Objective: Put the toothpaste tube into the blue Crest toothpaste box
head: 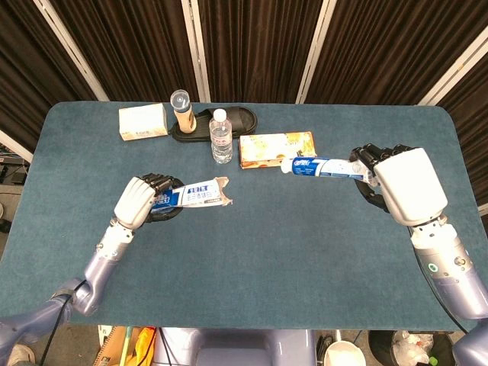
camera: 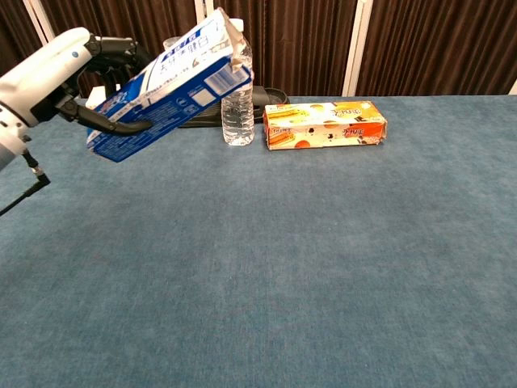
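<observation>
My left hand [head: 136, 203] [camera: 50, 71] grips the blue Crest toothpaste box [head: 197, 194] [camera: 166, 86] by its closed end, above the table's left half. The box's open flapped end points right and is tilted upward. Raised at the right, my right hand [head: 396, 180] holds the toothpaste tube [head: 320, 166] by its tail, with the white cap pointing left toward the box. A wide gap separates the cap from the box's open end. The chest view shows neither the tube nor the right hand.
Along the back of the blue table [head: 252, 252] stand a water bottle [head: 220, 136] [camera: 236, 85], an orange snack box [head: 277, 149] [camera: 325, 124], a black slipper [head: 229, 121], a tan bottle [head: 181, 111] and a white Face box [head: 142, 122].
</observation>
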Tool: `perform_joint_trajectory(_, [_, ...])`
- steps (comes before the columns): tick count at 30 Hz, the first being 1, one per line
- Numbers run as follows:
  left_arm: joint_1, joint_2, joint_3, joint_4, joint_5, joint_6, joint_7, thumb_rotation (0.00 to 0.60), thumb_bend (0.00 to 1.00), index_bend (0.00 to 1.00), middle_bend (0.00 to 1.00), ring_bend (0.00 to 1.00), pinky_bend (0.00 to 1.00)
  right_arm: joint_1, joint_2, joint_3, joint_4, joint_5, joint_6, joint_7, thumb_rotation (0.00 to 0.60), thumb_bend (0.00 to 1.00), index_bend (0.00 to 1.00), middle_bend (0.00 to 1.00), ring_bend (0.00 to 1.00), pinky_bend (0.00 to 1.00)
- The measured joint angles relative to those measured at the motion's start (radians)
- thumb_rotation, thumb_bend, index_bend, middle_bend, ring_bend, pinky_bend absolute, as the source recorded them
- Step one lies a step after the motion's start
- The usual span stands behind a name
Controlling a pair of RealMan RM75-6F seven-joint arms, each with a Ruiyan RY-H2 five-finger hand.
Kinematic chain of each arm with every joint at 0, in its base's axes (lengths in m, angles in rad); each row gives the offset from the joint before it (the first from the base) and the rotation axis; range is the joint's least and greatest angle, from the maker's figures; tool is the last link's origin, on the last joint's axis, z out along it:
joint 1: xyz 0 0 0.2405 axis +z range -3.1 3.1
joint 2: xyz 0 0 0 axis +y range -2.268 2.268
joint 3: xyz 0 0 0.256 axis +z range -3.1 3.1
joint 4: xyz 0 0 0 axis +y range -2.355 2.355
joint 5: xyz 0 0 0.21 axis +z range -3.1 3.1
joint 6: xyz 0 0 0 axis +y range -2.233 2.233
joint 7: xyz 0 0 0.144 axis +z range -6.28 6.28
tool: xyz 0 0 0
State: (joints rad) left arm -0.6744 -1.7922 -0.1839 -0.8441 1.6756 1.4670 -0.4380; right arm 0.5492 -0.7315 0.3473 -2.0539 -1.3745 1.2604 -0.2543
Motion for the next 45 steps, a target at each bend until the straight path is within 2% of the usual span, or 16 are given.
perform_joint_trajectory(12, [-0.087,-0.177,-0.071,0.190,-0.054,0.069,-0.128,0.600,0.37,0.36,0.52,0.49,0.58,0.011,0.083,0.026,-0.088,-0.007,-0.045,0.074,0.600,0.47,0.92,0.85,0.73,0.73])
perform_joint_trajectory(21, [-0.129,-0.259,-0.064,0.280,-0.066,0.084,-0.170,0.600,0.37,0.36,0.51,0.49,0.58,0.008,0.103,0.030,-0.114,-0.004,-0.052,0.116,0.600,0.47,0.92,0.85,0.73,0.73])
perform_joint_trajectory(30, [-0.171,-0.285,-0.060,0.301,-0.076,0.088,-0.174,0.600,0.37,0.36,0.51,0.49,0.58,0.004,0.110,0.031,-0.125,-0.004,-0.049,0.139,0.600,0.47,0.92,0.85,0.73,0.73])
perform_joint_trajectory(45, [-0.209,-0.302,-0.058,0.256,-0.086,0.104,-0.147,0.600,0.37,0.35,0.51,0.49,0.58,0.001,0.089,0.019,-0.153,-0.030,-0.037,0.118,0.600,0.47,0.92,0.85,0.73,0.73])
